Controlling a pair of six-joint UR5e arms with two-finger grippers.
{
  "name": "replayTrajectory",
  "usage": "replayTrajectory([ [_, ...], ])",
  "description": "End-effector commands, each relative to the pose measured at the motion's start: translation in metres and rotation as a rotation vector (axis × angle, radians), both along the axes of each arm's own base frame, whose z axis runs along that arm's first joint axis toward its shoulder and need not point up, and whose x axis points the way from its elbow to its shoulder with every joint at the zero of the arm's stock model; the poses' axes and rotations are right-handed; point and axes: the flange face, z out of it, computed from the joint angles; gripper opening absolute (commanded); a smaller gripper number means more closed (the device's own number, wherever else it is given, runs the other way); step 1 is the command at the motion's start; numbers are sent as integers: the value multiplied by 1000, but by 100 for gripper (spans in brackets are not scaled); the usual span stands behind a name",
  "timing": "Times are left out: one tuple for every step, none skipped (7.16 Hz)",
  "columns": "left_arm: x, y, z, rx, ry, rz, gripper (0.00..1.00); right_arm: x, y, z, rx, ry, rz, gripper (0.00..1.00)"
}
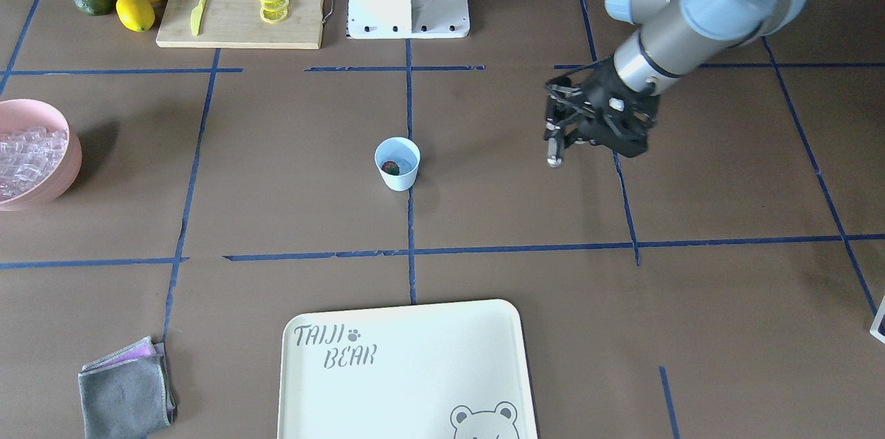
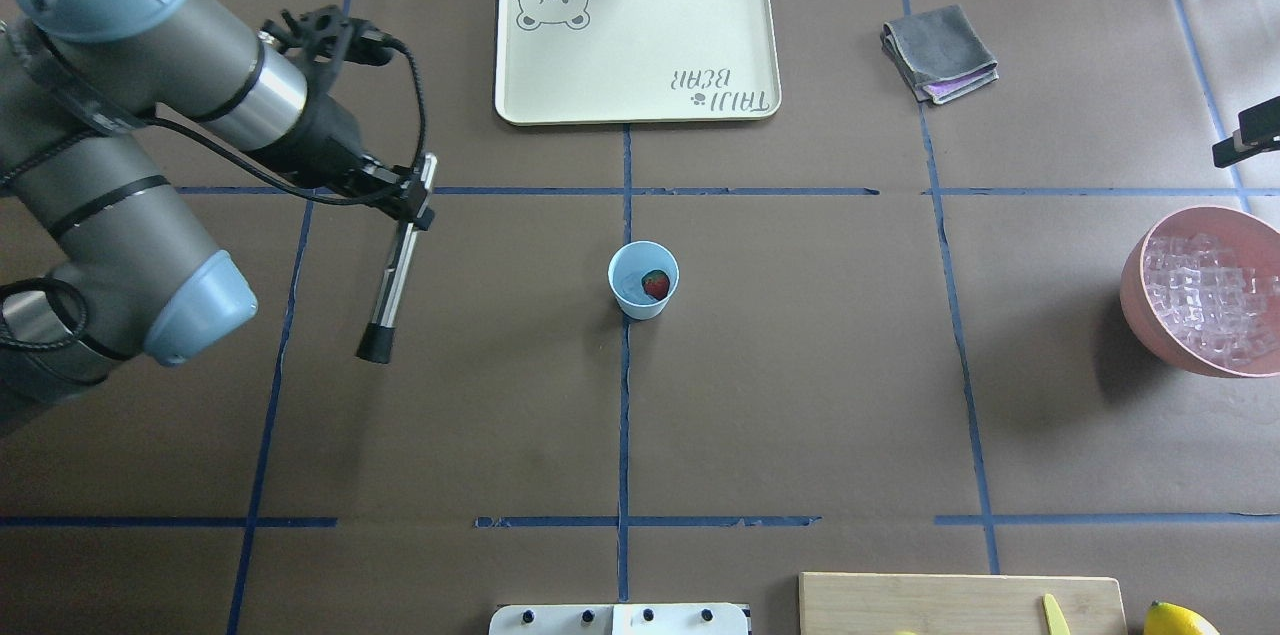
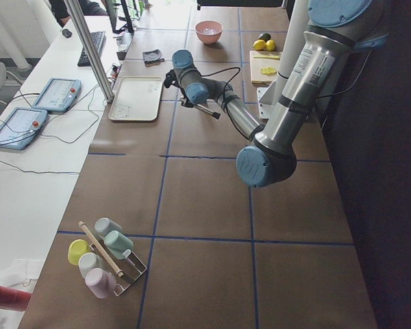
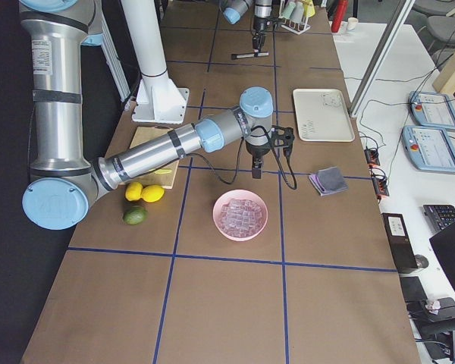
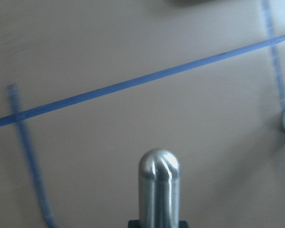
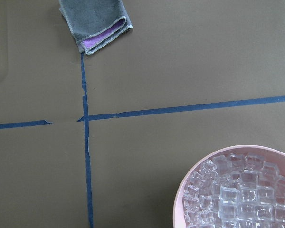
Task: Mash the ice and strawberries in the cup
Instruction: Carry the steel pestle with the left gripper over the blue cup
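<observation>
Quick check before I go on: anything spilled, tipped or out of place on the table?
Nothing stands out. The cup stands upright with the strawberry inside and no spill around it. The ice lies within the pink bowl. The left gripper holds the metal masher off to the side, apart from the cup.

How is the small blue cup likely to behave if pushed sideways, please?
The cup looks like thin plastic with only one strawberry visible inside, so it is probably light and would slide easily. Its narrow base and wider rim suggest it may tip if pushed high.
</observation>
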Motion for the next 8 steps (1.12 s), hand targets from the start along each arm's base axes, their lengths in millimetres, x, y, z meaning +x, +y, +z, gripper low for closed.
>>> replayTrajectory([
  [23,26,-44,342,301,-156,1,-6,-4,-5,7,-3,-6,100],
  [38,40,-53,440,404,-293,0,-6,-4,-5,6,-3,-6,100],
  [63,64,-57,475,440,-430,0,-6,-4,-5,6,-3,-6,100],
  [90,99,-69,510,457,-577,0,-6,-4,-5,6,-3,-6,100],
  [107,124,-72,586,413,-658,0,-6,-4,-5,6,-2,-7,100],
  [113,136,-73,628,398,-719,0,-6,-4,-5,6,-3,-8,100],
  [110,136,-75,664,395,-733,0,-6,-4,-5,6,-3,-6,100],
  [114,137,-78,669,396,-731,0,-5,-4,-5,7,-3,-6,100],
])
